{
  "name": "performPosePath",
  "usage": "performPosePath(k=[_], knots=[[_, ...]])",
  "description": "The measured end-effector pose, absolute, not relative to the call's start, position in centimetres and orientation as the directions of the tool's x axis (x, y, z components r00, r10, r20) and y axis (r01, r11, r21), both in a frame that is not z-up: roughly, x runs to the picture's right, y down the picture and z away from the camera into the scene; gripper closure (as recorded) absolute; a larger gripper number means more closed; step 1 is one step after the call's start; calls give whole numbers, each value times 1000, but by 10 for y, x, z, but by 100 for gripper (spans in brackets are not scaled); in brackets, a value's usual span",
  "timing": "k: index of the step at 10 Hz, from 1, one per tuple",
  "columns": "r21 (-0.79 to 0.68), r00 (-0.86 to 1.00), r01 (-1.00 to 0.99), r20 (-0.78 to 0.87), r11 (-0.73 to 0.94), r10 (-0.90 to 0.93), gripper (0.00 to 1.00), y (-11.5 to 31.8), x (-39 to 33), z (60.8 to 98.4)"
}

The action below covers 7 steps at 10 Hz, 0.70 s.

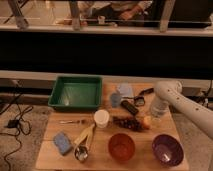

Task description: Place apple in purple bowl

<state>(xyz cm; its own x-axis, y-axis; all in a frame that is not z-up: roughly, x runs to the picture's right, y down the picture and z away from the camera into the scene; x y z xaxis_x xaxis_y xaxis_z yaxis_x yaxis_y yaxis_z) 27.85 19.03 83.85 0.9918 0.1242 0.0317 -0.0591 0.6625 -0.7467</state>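
The apple (146,121), small and yellowish with a red blush, lies on the wooden table (50,155) right of the dark grape bunch (127,122). The purple bowl (167,149) stands empty at the front right corner, below and to the right of the apple. My white arm reaches in from the right, bends at its elbow (167,91) and points down. The gripper (156,113) hangs just right of and slightly above the apple, close to it. I cannot tell whether it touches the apple.
An orange-red bowl (122,146) stands left of the purple one. A green tray (76,92) sits at the back left. A white cup (101,118), a blue sponge (63,142), a metal scoop (81,152), a black object (130,107) and bluish items (120,95) are spread about.
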Motion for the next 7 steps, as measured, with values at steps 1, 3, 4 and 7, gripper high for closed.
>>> performPosePath(k=[1, 3, 4, 7], knots=[[-746, 992, -57, 34, 663, 123, 87, 190, 278, 838], [-745, 989, -58, 46, 665, 138, 100, 184, 275, 832], [-740, 988, -59, 55, 670, 147, 100, 179, 274, 827], [-708, 978, -60, 99, 704, 182, 100, 149, 270, 795]])
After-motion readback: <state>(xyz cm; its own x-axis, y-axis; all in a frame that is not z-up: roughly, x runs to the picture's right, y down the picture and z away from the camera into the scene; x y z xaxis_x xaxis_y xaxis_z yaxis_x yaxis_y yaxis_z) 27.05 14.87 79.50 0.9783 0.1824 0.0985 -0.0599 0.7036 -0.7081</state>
